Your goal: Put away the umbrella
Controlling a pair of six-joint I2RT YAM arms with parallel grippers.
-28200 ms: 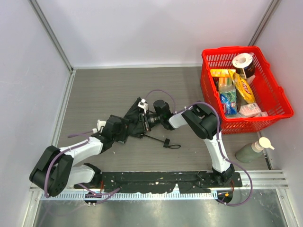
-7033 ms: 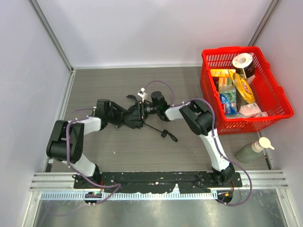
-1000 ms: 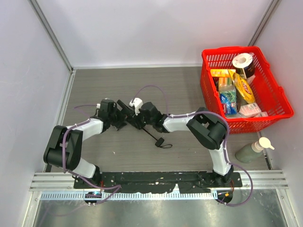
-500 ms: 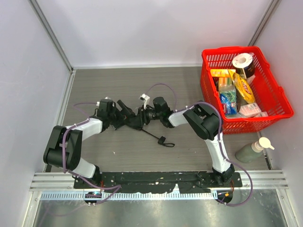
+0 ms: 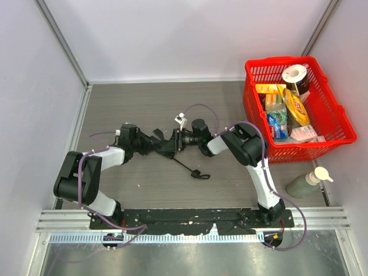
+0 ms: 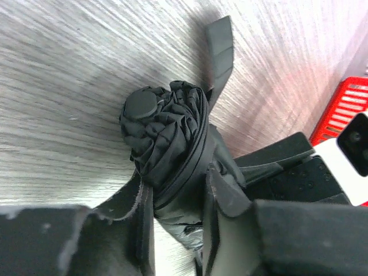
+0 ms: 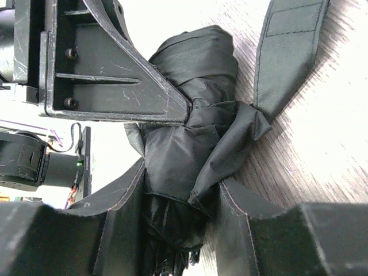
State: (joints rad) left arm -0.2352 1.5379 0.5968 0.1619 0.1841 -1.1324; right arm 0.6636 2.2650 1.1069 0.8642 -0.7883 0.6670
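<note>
The black folded umbrella [image 5: 163,145] lies on the grey table between my two grippers. Its thin shaft and strap loop [image 5: 197,173] trail toward the near edge. My left gripper [image 5: 148,144] is shut on the canopy just below the round cap [image 6: 141,103]; its fingers [image 6: 227,195] press both sides of the bunched fabric [image 6: 172,129]. From the other side my right gripper [image 5: 175,142] is shut on the canopy [image 7: 190,155], with a pad [image 7: 118,195] against the cloth. The closure tab [image 7: 287,52] sticks out loose.
A red basket [image 5: 310,150] full of groceries stands at the right, with a green pump bottle [image 5: 305,183] in front of it. Grey walls close in the table on the left and at the back. The arms' mounting rail [image 5: 190,217] runs along the near edge.
My left gripper stood wide open a second ago and has now closed on the umbrella's canopy. The right gripper has drawn slightly right, still holding the umbrella.
</note>
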